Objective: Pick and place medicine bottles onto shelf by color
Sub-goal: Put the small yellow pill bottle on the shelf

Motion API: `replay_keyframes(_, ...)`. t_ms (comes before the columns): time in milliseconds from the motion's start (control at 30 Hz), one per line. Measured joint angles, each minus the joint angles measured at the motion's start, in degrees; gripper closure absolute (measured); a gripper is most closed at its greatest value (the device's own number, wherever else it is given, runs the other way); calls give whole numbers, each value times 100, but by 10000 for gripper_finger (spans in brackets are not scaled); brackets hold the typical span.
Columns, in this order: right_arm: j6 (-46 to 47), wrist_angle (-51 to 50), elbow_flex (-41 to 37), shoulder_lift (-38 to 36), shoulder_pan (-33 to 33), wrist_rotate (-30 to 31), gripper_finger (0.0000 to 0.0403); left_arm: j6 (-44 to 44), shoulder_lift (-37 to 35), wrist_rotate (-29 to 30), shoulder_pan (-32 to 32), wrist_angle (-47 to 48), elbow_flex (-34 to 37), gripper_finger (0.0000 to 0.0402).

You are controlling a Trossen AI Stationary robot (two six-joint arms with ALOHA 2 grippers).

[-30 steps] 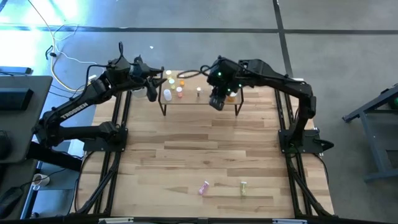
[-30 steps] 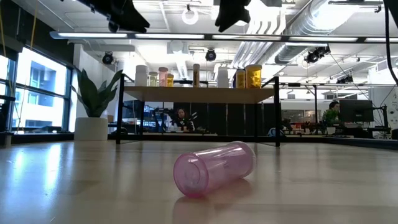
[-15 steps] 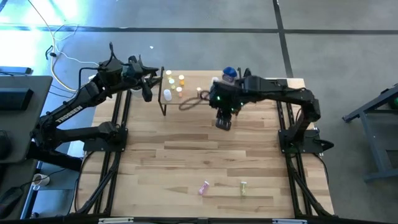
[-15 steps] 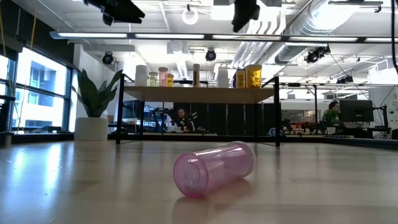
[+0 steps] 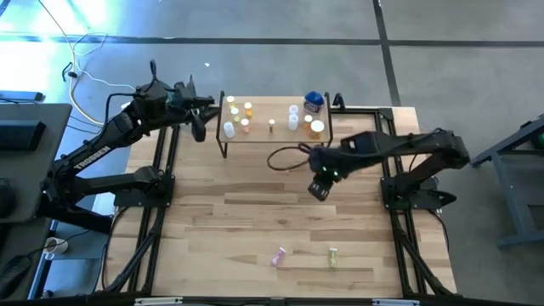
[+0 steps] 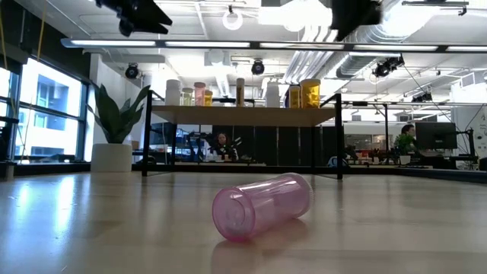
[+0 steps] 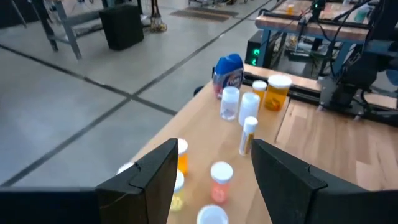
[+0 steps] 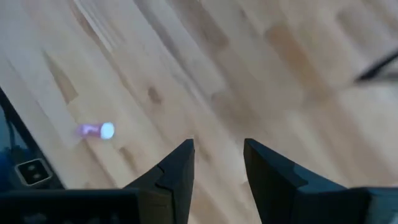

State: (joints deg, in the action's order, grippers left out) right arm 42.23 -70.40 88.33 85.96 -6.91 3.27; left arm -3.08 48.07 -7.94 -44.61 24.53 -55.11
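The right claw (image 5: 318,190) is seen in the high view out over the bare middle of the bench (image 5: 255,212), in front of the shelf (image 5: 263,136) and clear of it. In its own wrist view its two dark fingers (image 8: 177,171) are held apart with only bench planks showing between them, so it is open and nothing is gripped. A pink bottle (image 8: 96,130) is caught in that same view, lying on the wood well away from the fingers.

The left claw (image 5: 201,129) is held just off the shelf's left end. Its fingers (image 7: 155,177) are spread in its wrist view, with nothing between them; it is open and empty.

On the shelf, the big blue bottle (image 5: 314,101) is found at the back right, with an orange bottle (image 5: 316,128) and white-capped bottles (image 5: 293,119) beside it. More small bottles are gathered at the left end, among them a white one (image 5: 229,129) and an amber one (image 5: 248,109).

Two bottles are left on the bench's near edge: the pink bottle (image 5: 279,256) on its side, with a yellow-green bottle (image 5: 332,256) lying to its right. In the low view the pink bottle (image 6: 262,205) is shown with its closed base turned toward the camera, and a potted plant (image 6: 116,129) is seen beyond the shelf's left leg.
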Motion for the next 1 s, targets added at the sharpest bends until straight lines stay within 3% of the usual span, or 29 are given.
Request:
replay_keyframes(333, 2593, 118, -812, -178, -1126, -24, 272, 596, 2, -7, 8, 178, 0, 209)
replay_keyframes(1000, 4564, 425, -1239, -154, -2307, 138, 272, 598, 4, -7, 8, 1176, 0, 208)
